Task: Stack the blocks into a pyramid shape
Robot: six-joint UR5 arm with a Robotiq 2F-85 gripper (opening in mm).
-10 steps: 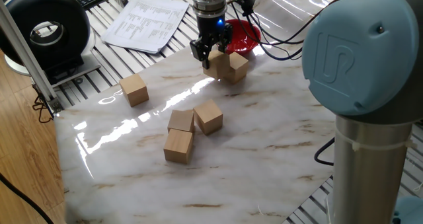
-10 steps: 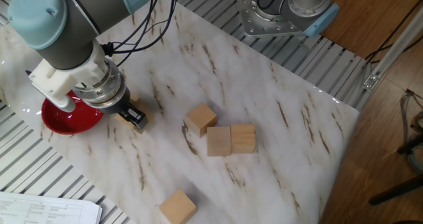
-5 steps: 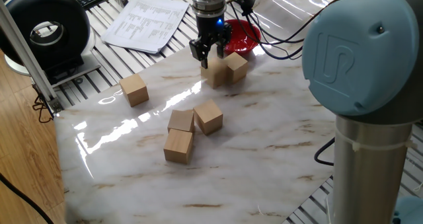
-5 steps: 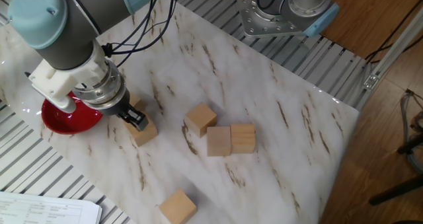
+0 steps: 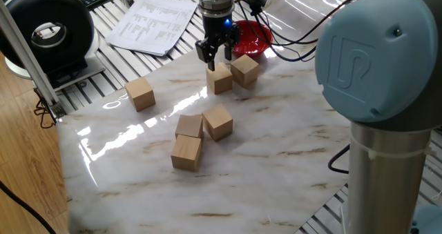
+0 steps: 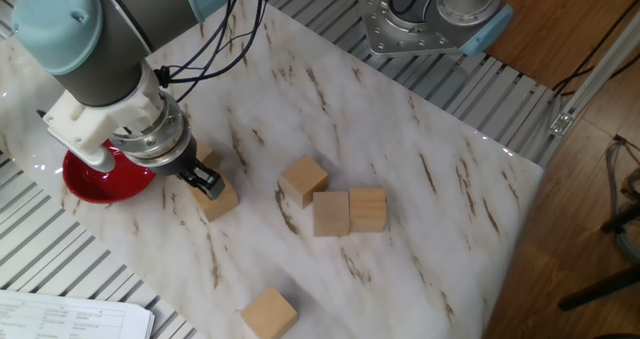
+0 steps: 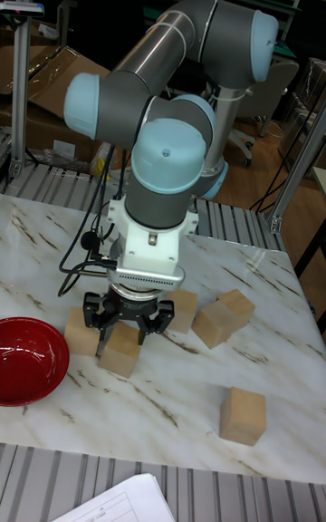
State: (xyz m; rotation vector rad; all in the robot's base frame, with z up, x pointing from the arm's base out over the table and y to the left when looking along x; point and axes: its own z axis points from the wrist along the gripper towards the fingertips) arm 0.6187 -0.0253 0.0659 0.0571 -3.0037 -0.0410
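My gripper (image 5: pixel 216 60) (image 6: pixel 205 179) (image 7: pixel 128 332) hangs open just over one tan block (image 5: pixel 219 80) (image 6: pixel 218 199) (image 7: pixel 119 352) that rests on the marble, with the fingertips at its top edge. A second block (image 5: pixel 245 70) (image 7: pixel 81 332) stands close beside it, near the red bowl (image 5: pixel 252 37) (image 6: pixel 100 174). Three blocks cluster mid-table (image 5: pixel 189 126) (image 5: pixel 218 122) (image 5: pixel 187 152). Another block (image 5: pixel 140 93) (image 6: pixel 268 312) sits alone toward the slab's edge.
The arm's large blue-capped joint (image 5: pixel 376 54) fills the right of one fixed view. Printed papers (image 5: pixel 152 20) and a black round device (image 5: pixel 48 30) lie beyond the marble slab on the slatted table. The arm's base mount (image 6: pixel 430 19) is at the far side.
The block that sat between the fingers, tight against its neighbour, now lies a little apart from it on the marble below the fingertips. The gripper shifted slightly left.
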